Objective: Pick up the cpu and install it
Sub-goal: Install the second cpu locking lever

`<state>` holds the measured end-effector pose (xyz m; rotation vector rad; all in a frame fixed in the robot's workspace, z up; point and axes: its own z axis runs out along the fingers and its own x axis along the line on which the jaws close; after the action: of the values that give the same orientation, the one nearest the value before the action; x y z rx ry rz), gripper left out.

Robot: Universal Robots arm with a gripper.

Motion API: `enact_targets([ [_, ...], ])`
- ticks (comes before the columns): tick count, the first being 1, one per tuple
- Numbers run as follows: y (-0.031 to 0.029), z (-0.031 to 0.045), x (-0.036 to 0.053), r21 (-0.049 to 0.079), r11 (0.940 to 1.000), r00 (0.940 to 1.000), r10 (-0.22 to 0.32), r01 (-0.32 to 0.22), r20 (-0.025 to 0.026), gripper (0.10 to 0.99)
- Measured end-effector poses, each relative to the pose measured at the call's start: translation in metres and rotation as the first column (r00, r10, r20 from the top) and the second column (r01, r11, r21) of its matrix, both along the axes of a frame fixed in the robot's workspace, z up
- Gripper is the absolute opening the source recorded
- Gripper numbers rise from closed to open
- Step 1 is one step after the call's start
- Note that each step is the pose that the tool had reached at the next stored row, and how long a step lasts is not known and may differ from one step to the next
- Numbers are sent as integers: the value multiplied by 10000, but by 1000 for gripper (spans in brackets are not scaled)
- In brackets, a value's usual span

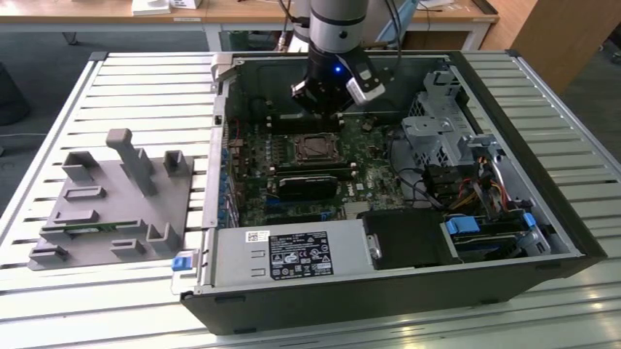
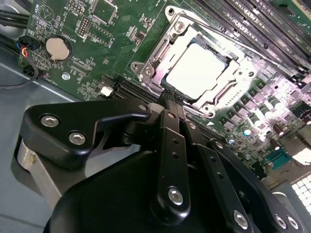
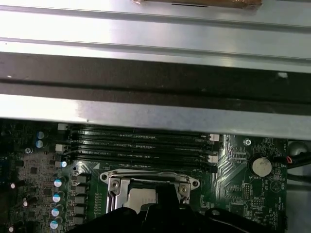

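Note:
The cpu [image 2: 197,72] is a pale silver square lying flat inside the metal socket frame [image 2: 160,53] on the green motherboard. In the first wrist view, the cpu [image 3: 138,198] shows partly behind the black fingertips. My gripper [image 2: 172,99] hangs just above the socket's edge with its two thin black fingers pressed together and nothing between them. In the exterior view, my gripper [image 1: 333,98] is inside the open computer case, just behind the socket [image 1: 315,147].
Memory slots [image 3: 141,143] run beside the socket, with a coin battery [image 2: 57,48] nearby. The case wall [image 3: 155,58] stands close behind. A grey tray [image 1: 107,200] lies on the slatted table at the exterior view's left. A power supply [image 1: 291,254] and drive cage [image 1: 441,134] fill the case.

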<state>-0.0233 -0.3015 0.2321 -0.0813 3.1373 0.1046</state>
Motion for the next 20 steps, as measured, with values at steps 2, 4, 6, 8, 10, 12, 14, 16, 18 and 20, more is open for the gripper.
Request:
enact_targets([
  [2,-8,0,0,0,10000,10000,-1,1,0,106],
  [4,-12,0,0,1,10000,10000,-1,1,0,106],
  [6,-14,0,0,-1,10000,10000,-2,2,-1,106],
  [8,-15,7,0,-2,10000,10000,0,0,-2,106],
  [10,-14,28,0,0,10000,10000,-1,1,0,106],
  [12,-14,63,0,0,10000,10000,-1,1,0,106],
  [14,-14,100,0,1,10000,10000,-1,1,1,106],
  [16,-15,113,0,1,10000,10000,0,0,0,106],
  [18,-23,114,0,1,10000,10000,1,-1,0,106],
  [20,-39,114,-1,0,10000,10000,-1,1,0,106],
])
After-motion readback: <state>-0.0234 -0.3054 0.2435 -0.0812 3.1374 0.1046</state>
